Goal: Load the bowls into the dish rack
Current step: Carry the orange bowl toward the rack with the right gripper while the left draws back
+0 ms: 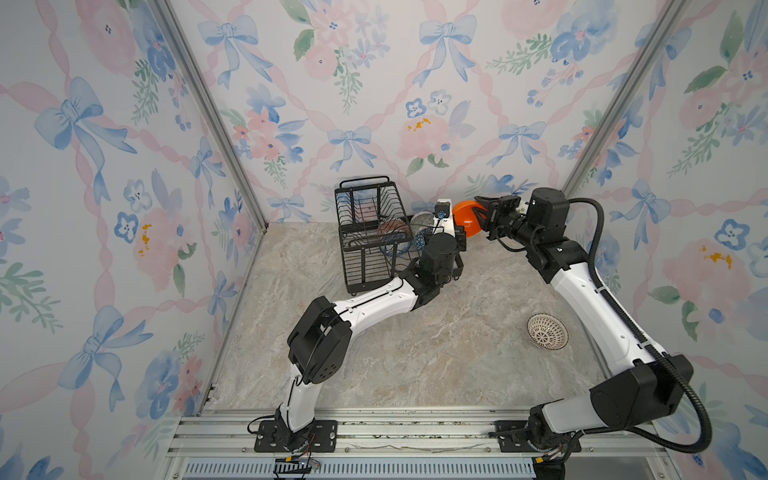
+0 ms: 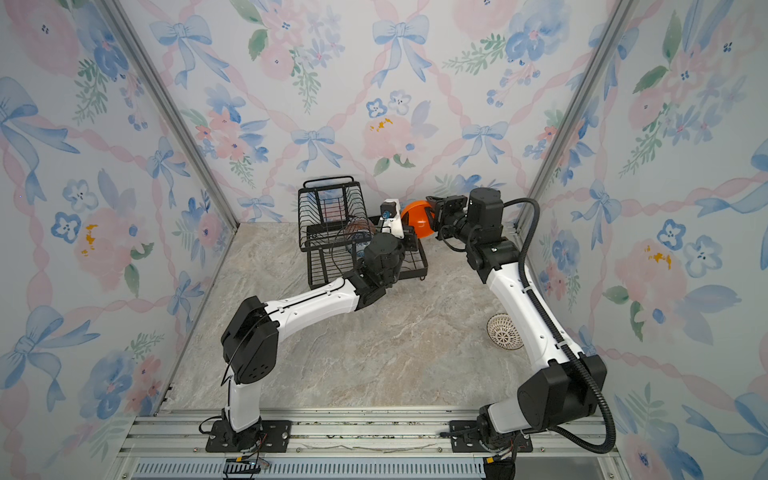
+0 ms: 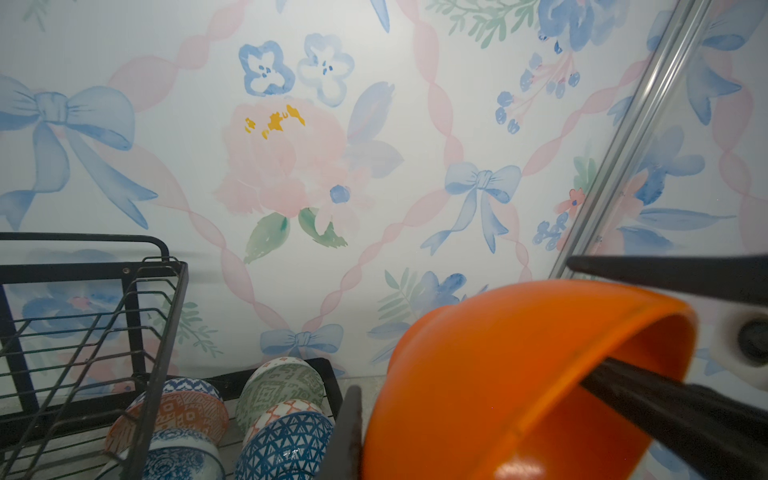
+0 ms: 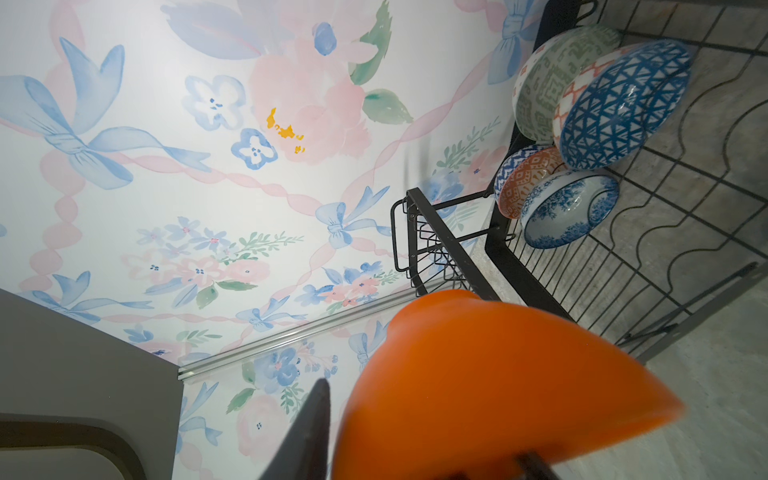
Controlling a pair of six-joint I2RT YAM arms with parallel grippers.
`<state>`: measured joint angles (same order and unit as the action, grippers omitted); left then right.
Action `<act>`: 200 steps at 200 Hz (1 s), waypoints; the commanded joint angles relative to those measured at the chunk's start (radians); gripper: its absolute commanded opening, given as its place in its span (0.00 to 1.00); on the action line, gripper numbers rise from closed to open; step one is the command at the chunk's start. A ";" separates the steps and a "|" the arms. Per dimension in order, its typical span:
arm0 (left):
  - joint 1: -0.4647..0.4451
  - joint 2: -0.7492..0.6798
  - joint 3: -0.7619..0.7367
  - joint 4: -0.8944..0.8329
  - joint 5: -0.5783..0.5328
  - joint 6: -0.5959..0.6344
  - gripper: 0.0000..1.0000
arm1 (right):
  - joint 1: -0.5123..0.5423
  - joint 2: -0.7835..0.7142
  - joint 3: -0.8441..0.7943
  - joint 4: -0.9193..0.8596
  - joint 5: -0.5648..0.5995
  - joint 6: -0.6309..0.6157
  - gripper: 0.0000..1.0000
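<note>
The plain orange bowl (image 1: 465, 216) hangs tipped on its side above the table, just right of the black wire dish rack (image 1: 347, 266). My left gripper (image 1: 457, 233) is shut on its wall; one finger (image 3: 351, 424) presses the outside and the other is hidden. My right gripper (image 1: 481, 212) stands open astride the bowl's rim (image 3: 648, 307), one finger outside and one inside. Its outer finger (image 4: 309, 432) is slightly clear of the bowl (image 4: 478, 395). Several patterned bowls stand on edge in the rack's base (image 4: 665, 232), among them a dark-blue geometric one (image 4: 623, 104) and a blue floral one (image 4: 569, 208).
A white bowl with dark lattice (image 1: 547, 331) sits on the marble table near the right arm's forearm. The rack's raised basket (image 1: 365, 199) stands at the back beside the wallpapered wall. An aluminium rail (image 1: 374, 432) runs along the front edge.
</note>
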<state>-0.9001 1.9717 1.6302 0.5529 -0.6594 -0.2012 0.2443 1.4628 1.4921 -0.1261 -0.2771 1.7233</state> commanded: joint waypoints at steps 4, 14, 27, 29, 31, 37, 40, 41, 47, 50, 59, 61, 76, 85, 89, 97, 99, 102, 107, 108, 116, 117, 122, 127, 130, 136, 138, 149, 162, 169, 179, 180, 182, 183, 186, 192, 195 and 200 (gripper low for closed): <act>-0.010 -0.056 -0.012 0.036 0.007 0.038 0.00 | -0.001 -0.014 0.001 0.074 0.047 -0.010 0.18; -0.011 -0.060 -0.013 0.036 0.007 0.041 0.00 | -0.001 -0.013 0.000 0.080 0.046 -0.005 0.14; -0.010 -0.065 -0.015 0.037 0.006 0.042 0.00 | 0.000 -0.010 0.003 0.087 0.047 -0.002 0.10; -0.010 -0.065 -0.017 0.036 0.006 0.042 0.00 | 0.000 -0.010 0.003 0.088 0.046 -0.004 0.10; -0.010 -0.065 -0.018 0.036 0.005 0.042 0.00 | 0.000 -0.010 0.006 0.088 0.047 -0.005 0.09; -0.010 -0.066 -0.019 0.034 0.003 0.043 0.00 | 0.001 -0.010 0.009 0.085 0.049 -0.011 0.08; -0.010 -0.067 -0.021 0.035 0.003 0.043 0.00 | 0.002 -0.010 0.011 0.085 0.050 -0.016 0.07; -0.010 -0.067 -0.022 0.035 0.002 0.043 0.00 | 0.002 -0.009 0.013 0.085 0.050 -0.017 0.06; -0.010 -0.071 -0.025 0.034 0.000 0.044 0.00 | 0.003 -0.008 0.016 0.084 0.050 -0.024 0.04; -0.011 -0.072 -0.026 0.034 0.000 0.044 0.01 | 0.004 -0.007 0.020 0.085 0.050 -0.027 0.03; -0.010 -0.079 -0.033 0.035 0.001 0.046 0.11 | 0.007 -0.003 0.023 0.092 0.050 -0.033 0.00; -0.010 -0.081 -0.033 0.034 0.002 0.047 0.12 | 0.007 -0.003 0.021 0.095 0.050 -0.033 0.00; -0.009 -0.089 -0.040 0.032 0.004 0.059 0.06 | 0.011 0.004 0.019 0.123 0.050 -0.027 0.00; -0.010 -0.094 -0.043 0.033 0.004 0.065 0.07 | 0.013 0.013 0.020 0.143 0.044 -0.021 0.00; -0.009 -0.097 -0.045 0.033 0.002 0.066 0.09 | 0.014 0.019 0.021 0.153 0.040 -0.015 0.00; -0.008 -0.103 -0.051 0.033 -0.002 0.067 0.19 | 0.013 0.031 0.026 0.175 0.029 -0.010 0.00; -0.008 -0.104 -0.053 0.033 -0.003 0.067 0.21 | 0.013 0.033 0.026 0.179 0.027 -0.008 0.00; -0.008 -0.108 -0.056 0.032 -0.004 0.068 0.24 | 0.014 0.037 0.027 0.186 0.024 -0.007 0.00; -0.008 -0.111 -0.061 0.030 -0.009 0.069 0.26 | 0.013 0.043 0.031 0.198 0.021 -0.007 0.00; -0.008 -0.112 -0.062 0.030 -0.009 0.069 0.27 | 0.013 0.044 0.032 0.201 0.020 -0.007 0.00; -0.008 -0.121 -0.070 0.023 -0.011 0.066 0.29 | 0.012 0.052 0.034 0.218 0.019 -0.012 0.00; -0.008 -0.122 -0.071 0.021 -0.011 0.064 0.30 | 0.012 0.053 0.036 0.220 0.019 -0.013 0.00; -0.009 -0.131 -0.078 0.013 -0.014 0.059 0.31 | 0.011 0.056 0.039 0.223 0.018 -0.016 0.00; -0.009 -0.138 -0.085 0.004 -0.018 0.051 0.34 | 0.008 0.060 0.039 0.228 0.018 -0.018 0.00; -0.009 -0.143 -0.091 -0.003 -0.020 0.047 0.36 | 0.006 0.062 0.039 0.229 0.017 -0.020 0.00; -0.008 -0.156 -0.102 -0.014 -0.021 0.038 0.42 | 0.003 0.064 0.039 0.236 0.016 -0.024 0.00; -0.009 -0.161 -0.106 -0.018 -0.020 0.036 0.44 | 0.002 0.065 0.039 0.237 0.018 -0.026 0.00; -0.011 -0.187 -0.133 -0.034 -0.024 0.030 0.52 | -0.005 0.070 0.033 0.251 0.018 -0.036 0.00; -0.014 -0.221 -0.166 -0.066 -0.032 0.018 0.60 | -0.013 0.081 0.020 0.289 0.009 -0.046 0.00; -0.016 -0.242 -0.182 -0.098 -0.037 0.004 0.64 | -0.015 0.089 0.011 0.316 0.001 -0.050 0.00; -0.018 -0.273 -0.197 -0.155 -0.040 -0.020 0.73 | -0.017 0.101 -0.007 0.359 -0.016 -0.061 0.00; -0.018 -0.278 -0.199 -0.160 -0.042 -0.022 0.74 | -0.018 0.101 -0.008 0.362 -0.017 -0.062 0.00; -0.019 -0.284 -0.202 -0.170 -0.044 -0.026 0.76 | -0.019 0.104 -0.011 0.368 -0.022 -0.067 0.00; -0.019 -0.286 -0.203 -0.178 -0.044 -0.027 0.77 | -0.019 0.105 -0.012 0.372 -0.023 -0.068 0.00; -0.018 -0.296 -0.207 -0.199 -0.045 -0.035 0.80 | -0.019 0.107 -0.016 0.380 -0.029 -0.075 0.00; -0.018 -0.315 -0.213 -0.242 -0.050 -0.048 0.86 | -0.020 0.113 -0.027 0.392 -0.041 -0.092 0.00; -0.017 -0.324 -0.215 -0.263 -0.053 -0.053 0.90 | -0.021 0.114 -0.031 0.397 -0.046 -0.101 0.00; -0.016 -0.340 -0.216 -0.305 -0.056 -0.068 0.96 | -0.020 0.117 -0.038 0.402 -0.053 -0.121 0.00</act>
<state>-0.9115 1.7145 1.4361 0.4221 -0.6891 -0.2085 0.2344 1.5616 1.4811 0.1390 -0.2852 1.6844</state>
